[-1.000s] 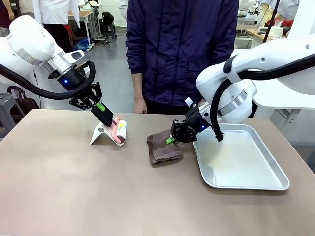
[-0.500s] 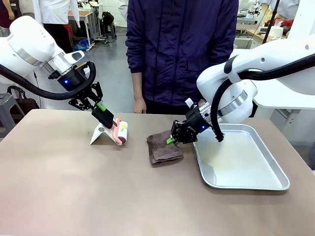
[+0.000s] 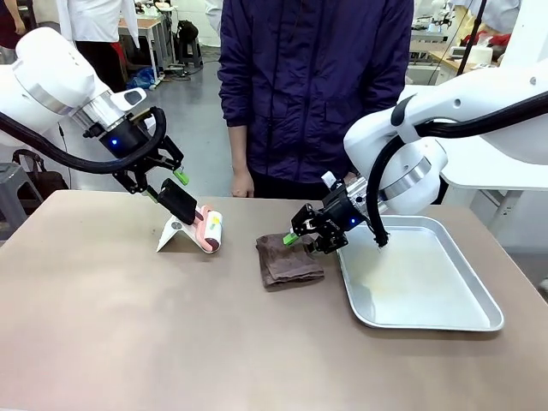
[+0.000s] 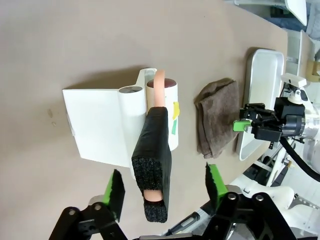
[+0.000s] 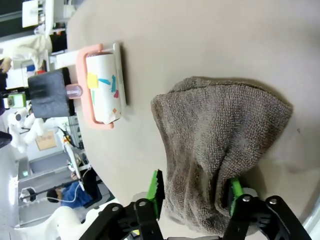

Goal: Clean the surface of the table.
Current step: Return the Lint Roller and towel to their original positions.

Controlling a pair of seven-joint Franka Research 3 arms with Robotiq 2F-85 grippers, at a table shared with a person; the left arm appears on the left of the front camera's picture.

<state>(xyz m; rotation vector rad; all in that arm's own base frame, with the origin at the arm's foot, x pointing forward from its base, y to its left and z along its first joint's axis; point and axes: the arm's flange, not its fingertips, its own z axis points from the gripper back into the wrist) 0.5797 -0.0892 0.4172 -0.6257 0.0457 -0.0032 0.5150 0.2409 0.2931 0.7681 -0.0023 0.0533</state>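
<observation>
The brown-beige table carries a lint roller resting in a white stand, with its black foam handle sticking up to the left. My left gripper is open, its green pads standing apart on either side of that handle without touching it. A folded brown cloth lies at the table's middle. My right gripper hovers open just over the cloth's right edge; in the right wrist view the cloth lies between the spread fingers.
A shiny metal tray sits right of the cloth, close under my right arm. A person in a dark jacket stands at the far edge, one hand hanging behind the roller. The table's near half is bare.
Both grippers have opened. The left let go of the roller's handle and the right let go of the cloth, rising slightly off it. Roller and cloth stay in place.
</observation>
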